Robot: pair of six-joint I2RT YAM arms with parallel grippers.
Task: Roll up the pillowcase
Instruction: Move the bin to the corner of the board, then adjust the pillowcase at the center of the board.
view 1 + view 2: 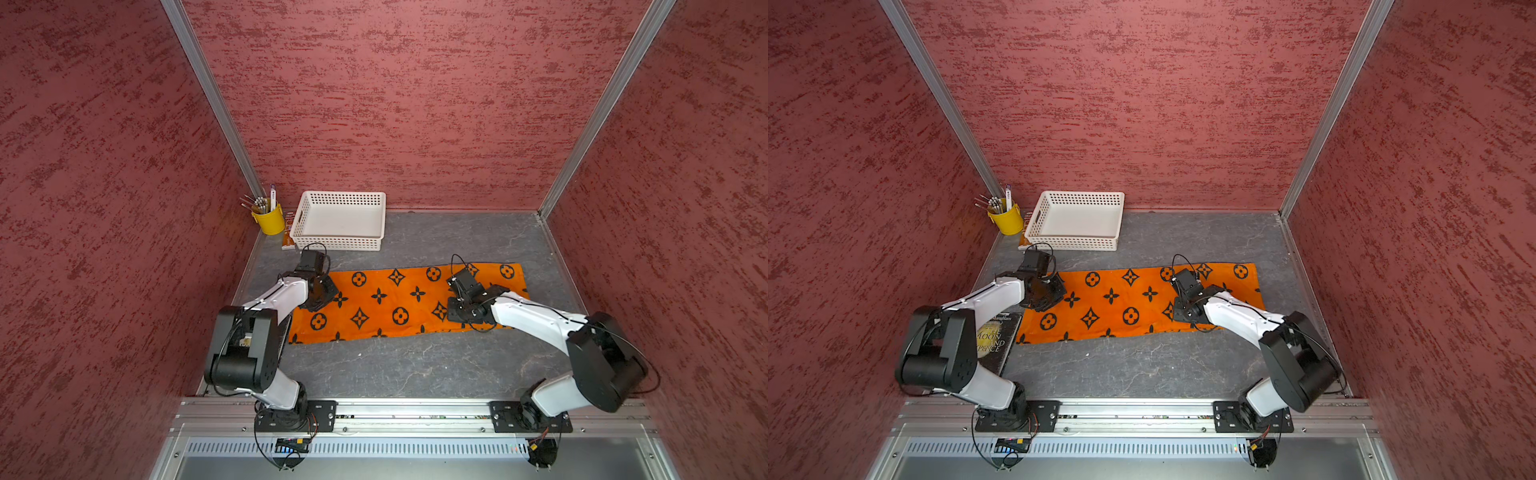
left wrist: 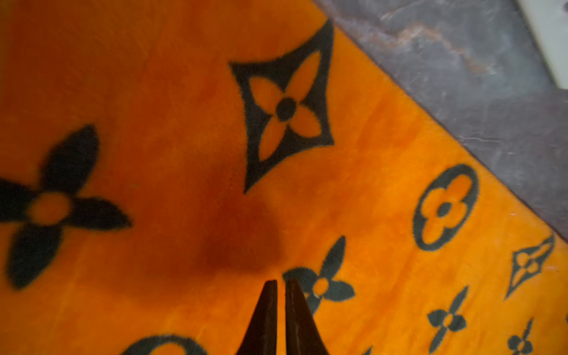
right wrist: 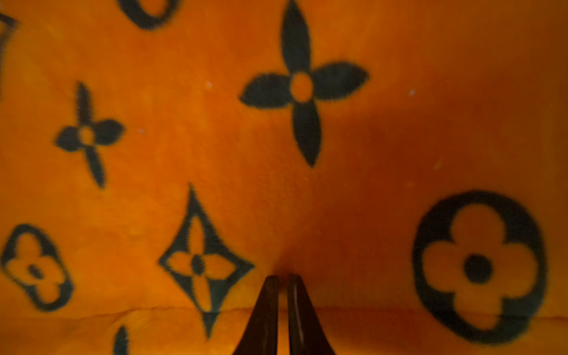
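The pillowcase (image 1: 386,299) (image 1: 1121,297), bright orange with black flowers and diamond stars, lies flat as a long strip across the grey table. My left gripper (image 1: 318,305) (image 2: 281,281) hovers over the strip's left end, its jaws shut with only a sliver between them and nothing held. My right gripper (image 1: 456,311) (image 3: 283,276) is near the strip's right end, close to the front edge. Its jaws are shut, and the tips meet the pillowcase (image 3: 215,138), which puckers darkly right at them. A fold line crosses behind the right fingertips.
A white basket (image 1: 338,245) stands at the back left, with a yellow cup of pens (image 1: 269,222) in the corner beside it. A dark book (image 1: 994,336) lies under my left arm. Bare grey table (image 1: 415,365) stretches in front of the strip.
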